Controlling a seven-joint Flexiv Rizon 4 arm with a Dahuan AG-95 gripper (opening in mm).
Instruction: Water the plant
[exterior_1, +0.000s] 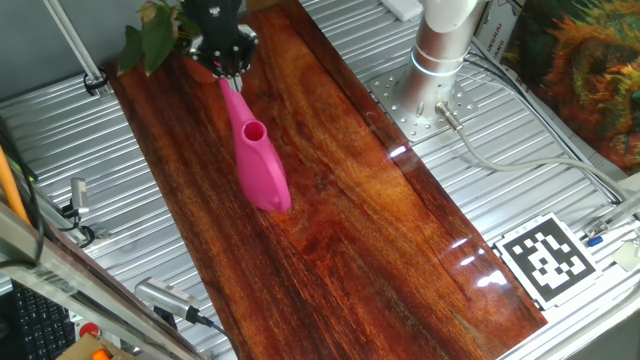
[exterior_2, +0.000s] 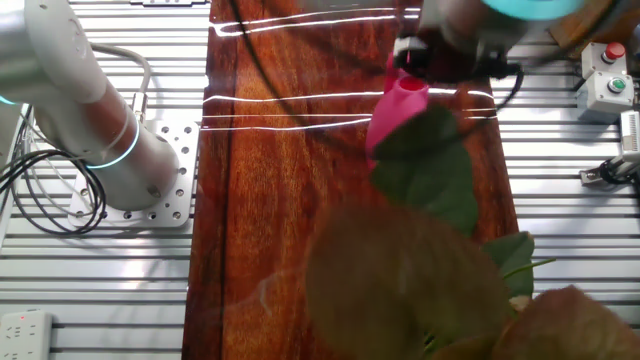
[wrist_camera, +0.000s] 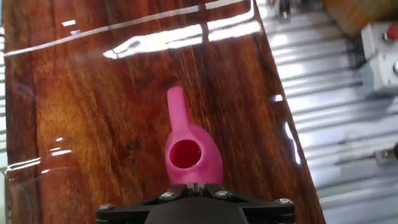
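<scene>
Item: pink watering can (exterior_1: 258, 158), under the gripper (exterior_1: 229, 70) near the plant (exterior_1: 150, 32).
We note jaws above the can; smooth plastic, bulbous body, tapering spout, above glossy wood board (exterior_1: 340, 200). We judge risk: spout points away from leaves; tipping now would wet the board.

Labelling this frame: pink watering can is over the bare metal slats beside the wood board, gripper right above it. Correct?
Not quite. The pink watering can has the wood board under it, not the metal slats; the hand view shows this plainly. The gripper is right above it, as you say.
</scene>
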